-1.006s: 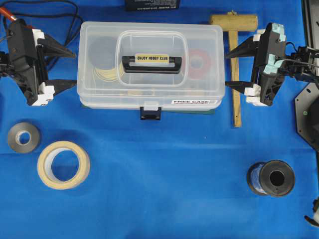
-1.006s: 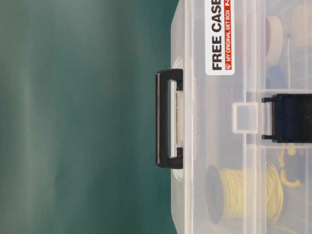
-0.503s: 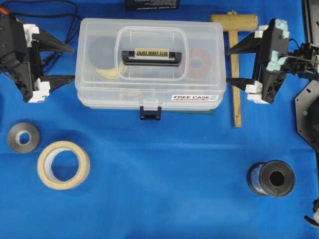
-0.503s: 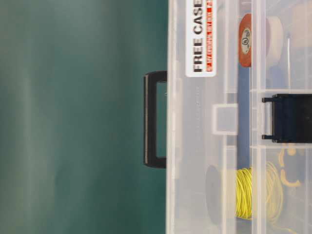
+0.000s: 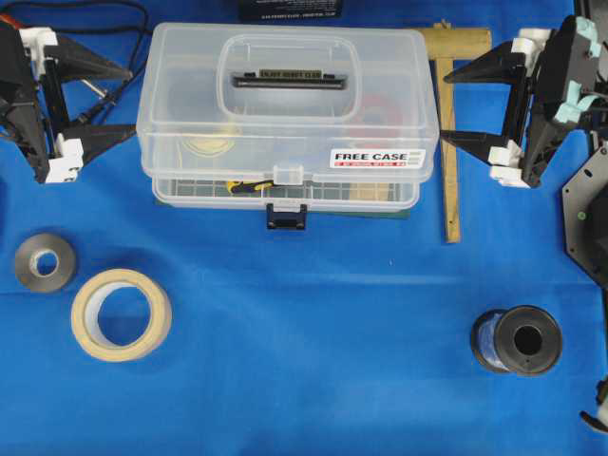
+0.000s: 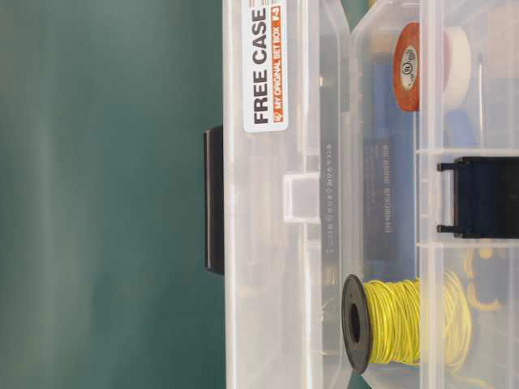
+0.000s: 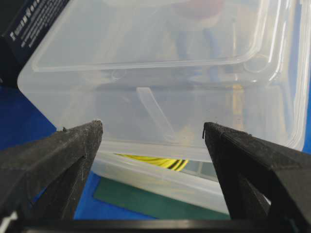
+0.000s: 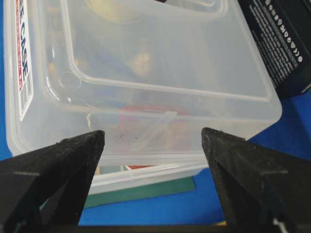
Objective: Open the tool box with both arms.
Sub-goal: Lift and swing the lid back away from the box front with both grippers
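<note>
- The box [image 5: 285,114] sits on the blue table [image 5: 313,323], near the back edge and about the middle from side to side.
- Its clear lid [image 5: 285,95] is lifted at the front. A gap shows between the lid and the base [image 5: 285,193].
- The black latch [image 5: 287,217] hangs down from the front of the base, not hooked to the lid.
- The black handle [image 5: 289,79] is on top of the lid. A white "FREE CASE" sticker [image 5: 377,158] is on the lid's front, toward the right side.
- In the table-level view a yellow wire spool [image 6: 393,322] and a red roll [image 6: 409,66] show inside the box.
- The left gripper [image 5: 112,100] is just beside the left end of the box. Its two fingers are spread wide and hold nothing. I cannot tell if the tips touch the lid.
- The right gripper [image 5: 456,104] is just beside the right end of the box. Its fingers are spread wide too and hold nothing.
- In both wrist views the lid's end sits between the fingertips, just past them.
- A wooden mallet [image 5: 447,133] lies by the right end of the box, partly under the lid's corner.
- A dark box [image 5: 287,9] sits at the back edge behind the box.
- A gray tape roll [image 5: 45,261] and a tan tape roll [image 5: 121,313] lie near the left edge.
- A black spool [image 5: 517,339] lies toward the front right corner.
</note>
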{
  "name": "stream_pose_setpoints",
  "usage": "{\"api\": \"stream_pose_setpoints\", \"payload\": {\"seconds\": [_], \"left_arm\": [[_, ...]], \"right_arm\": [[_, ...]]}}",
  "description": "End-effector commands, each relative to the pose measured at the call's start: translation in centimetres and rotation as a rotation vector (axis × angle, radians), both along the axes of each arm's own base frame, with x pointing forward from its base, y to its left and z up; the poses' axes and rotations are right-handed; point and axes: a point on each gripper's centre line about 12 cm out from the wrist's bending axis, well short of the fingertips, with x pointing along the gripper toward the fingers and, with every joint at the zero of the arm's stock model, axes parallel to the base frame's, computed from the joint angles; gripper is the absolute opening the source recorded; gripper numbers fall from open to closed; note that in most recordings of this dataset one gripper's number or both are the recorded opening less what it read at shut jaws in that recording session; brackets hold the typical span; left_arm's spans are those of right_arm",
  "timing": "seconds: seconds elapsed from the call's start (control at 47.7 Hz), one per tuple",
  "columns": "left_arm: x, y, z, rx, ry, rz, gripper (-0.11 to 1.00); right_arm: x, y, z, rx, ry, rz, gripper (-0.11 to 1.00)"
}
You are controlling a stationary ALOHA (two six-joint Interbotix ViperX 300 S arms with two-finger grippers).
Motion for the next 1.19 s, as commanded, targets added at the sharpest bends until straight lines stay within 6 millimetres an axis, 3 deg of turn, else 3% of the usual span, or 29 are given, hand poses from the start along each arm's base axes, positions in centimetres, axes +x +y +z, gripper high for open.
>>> {"api": "stream_pose_setpoints", "payload": {"seconds": [0.0, 0.251, 1.173], "left_arm": [[0.8, 0.3, 2.4, 0.018, -0.076, 0.006, 0.90], [0.7, 1.2, 2.7, 0.024, -0.087, 0.040, 0.90], [-0.6, 5.0, 2.6, 0.030, -0.081, 0.202, 0.90]], "right_arm": [[1.0, -0.1, 3.1, -0.022, -0.091, 0.006, 0.82], [0.9, -0.4, 3.2, -0.026, -0.096, -0.008, 0.82], [-0.4, -5.3, 3.4, -0.049, -0.124, -0.208, 0.82]]}}
